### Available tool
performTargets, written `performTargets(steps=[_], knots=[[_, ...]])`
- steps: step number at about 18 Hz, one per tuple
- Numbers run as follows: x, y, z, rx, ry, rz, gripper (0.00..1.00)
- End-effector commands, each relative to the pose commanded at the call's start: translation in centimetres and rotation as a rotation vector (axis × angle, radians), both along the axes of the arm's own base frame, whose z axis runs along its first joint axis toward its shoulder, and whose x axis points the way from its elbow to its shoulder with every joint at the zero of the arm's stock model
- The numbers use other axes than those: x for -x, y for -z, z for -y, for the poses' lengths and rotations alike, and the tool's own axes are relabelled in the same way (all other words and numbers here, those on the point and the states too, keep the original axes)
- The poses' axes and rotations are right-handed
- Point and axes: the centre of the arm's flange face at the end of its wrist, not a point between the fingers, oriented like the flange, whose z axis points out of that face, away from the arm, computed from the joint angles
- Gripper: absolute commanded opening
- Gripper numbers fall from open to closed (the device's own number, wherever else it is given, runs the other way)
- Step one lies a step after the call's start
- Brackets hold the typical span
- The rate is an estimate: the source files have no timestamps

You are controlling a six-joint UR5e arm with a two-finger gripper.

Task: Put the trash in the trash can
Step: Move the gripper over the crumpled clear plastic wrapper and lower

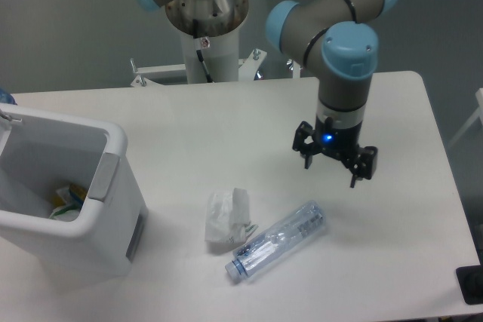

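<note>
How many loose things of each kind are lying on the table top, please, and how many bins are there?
Crumpled white tissue: 1
Clear plastic bottle: 1
White trash can: 1
Total: 3
</note>
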Motion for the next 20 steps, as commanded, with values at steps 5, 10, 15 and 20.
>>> performTargets(steps=[5, 10, 15, 20], knots=[[-5.2, 1.6, -3.6, -0.02, -0.049, 0.039, 1.0], [-10.5, 5.9, -3.7, 0.044, -0.001, 0.11, 1.0], [-11.3, 9.0, -4.9, 0.077, 0.036, 0.131, 1.0], [-11.3, 10.4, -5.4, 0.093, 0.037, 0.148, 0.5]])
